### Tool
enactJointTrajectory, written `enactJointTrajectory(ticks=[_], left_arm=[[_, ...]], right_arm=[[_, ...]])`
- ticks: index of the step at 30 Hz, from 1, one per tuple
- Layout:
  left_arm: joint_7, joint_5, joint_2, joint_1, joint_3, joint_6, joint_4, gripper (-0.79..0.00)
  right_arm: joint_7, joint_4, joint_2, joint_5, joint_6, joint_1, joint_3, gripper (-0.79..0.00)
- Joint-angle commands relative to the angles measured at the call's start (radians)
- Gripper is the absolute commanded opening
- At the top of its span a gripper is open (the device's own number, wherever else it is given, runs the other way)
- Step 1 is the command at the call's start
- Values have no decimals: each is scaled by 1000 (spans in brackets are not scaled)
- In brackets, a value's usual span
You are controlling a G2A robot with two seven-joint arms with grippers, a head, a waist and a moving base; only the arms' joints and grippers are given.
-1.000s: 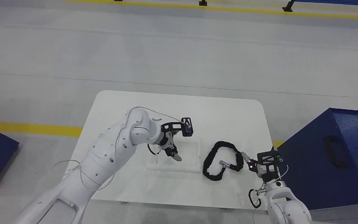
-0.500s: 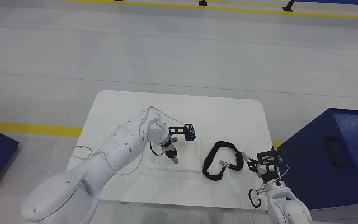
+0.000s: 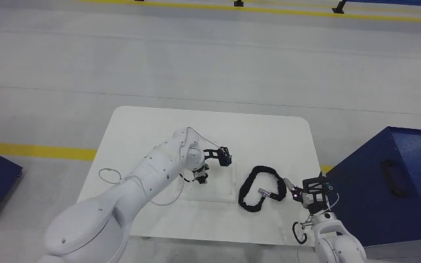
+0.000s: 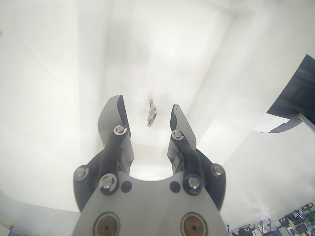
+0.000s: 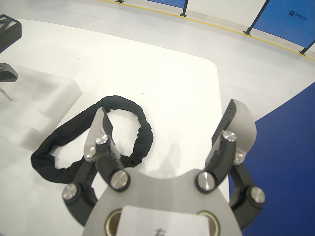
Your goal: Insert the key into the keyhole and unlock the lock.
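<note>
A small silver key [image 4: 152, 116] stands on edge in a groove of a white foam block [image 4: 172, 37]. My left gripper [image 4: 147, 103] is open, with one finger on either side of the key and not touching it. From above, this gripper [image 3: 200, 176] hangs over the foam block [image 3: 223, 187]. A black fabric-covered chain lock [image 3: 253, 191] lies looped on the table, its metal lock end [image 3: 265, 192] pointing away from my right gripper [image 3: 296, 194]. The right gripper [image 5: 167, 106] is open just to the right of the chain lock [image 5: 142, 128], holding nothing.
The white table [image 3: 276, 138] has rounded corners and bare room along its far side. A dark blue box [image 3: 388, 177] stands off the table's right edge, close to my right arm. Yellow floor lines run beyond the table.
My left arm has swung in over the foam block, and its gripper has turned and shifted slightly toward the far side. The right arm and the chain lock have not moved.
</note>
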Motion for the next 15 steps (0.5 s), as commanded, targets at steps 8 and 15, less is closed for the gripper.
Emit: enactJointTrajectory(ticks=[8,15], left_arm=[[9,45,-35,-5,12,-5,31,-588],[19,95,-51,-6,25,-35,49,-671]], right_arm=[[0,0,0,0,0,0,0,0],[0,0,0,0,0,0,0,0]])
